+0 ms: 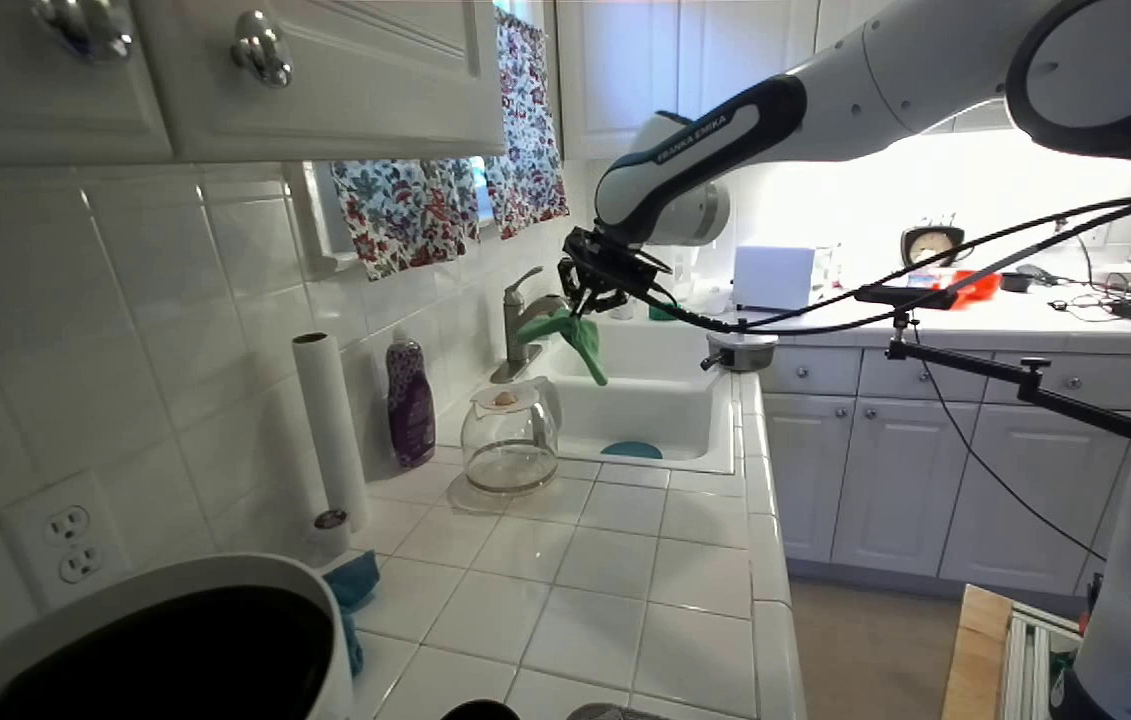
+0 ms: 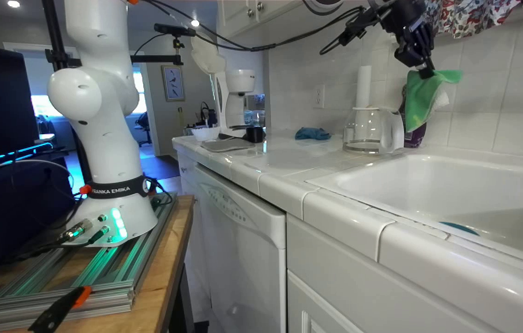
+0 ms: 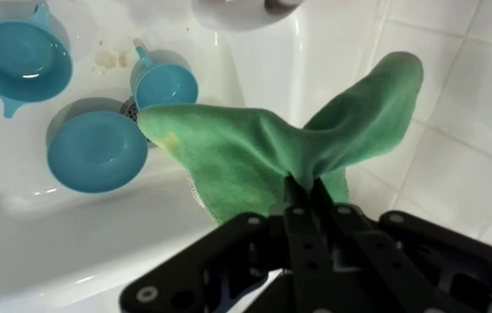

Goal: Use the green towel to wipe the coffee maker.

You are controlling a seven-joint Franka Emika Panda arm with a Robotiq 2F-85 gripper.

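My gripper [image 3: 306, 184] is shut on the green towel [image 3: 237, 152], pinching a gathered fold while the loose corners spread to both sides. In both exterior views the towel [image 1: 580, 345] hangs from the fingertips in the air, above the sink. The coffee maker [image 1: 510, 445], a clear glass pot with a pale rim and handle, stands upright on the tiled counter beside the sink. In an exterior view the gripper [image 2: 425, 71] is higher than the coffee maker [image 2: 366, 132] and apart from it. The coffee maker is out of the wrist view.
A purple bottle [image 1: 410, 405] and a paper-towel roll [image 1: 330, 430] stand along the tiled wall. The faucet [image 1: 515, 325] rises close to the towel. Blue dishes [image 3: 98, 152] lie in the white sink [image 2: 427, 173]. A blue cloth [image 2: 312, 134] rests farther along the counter.
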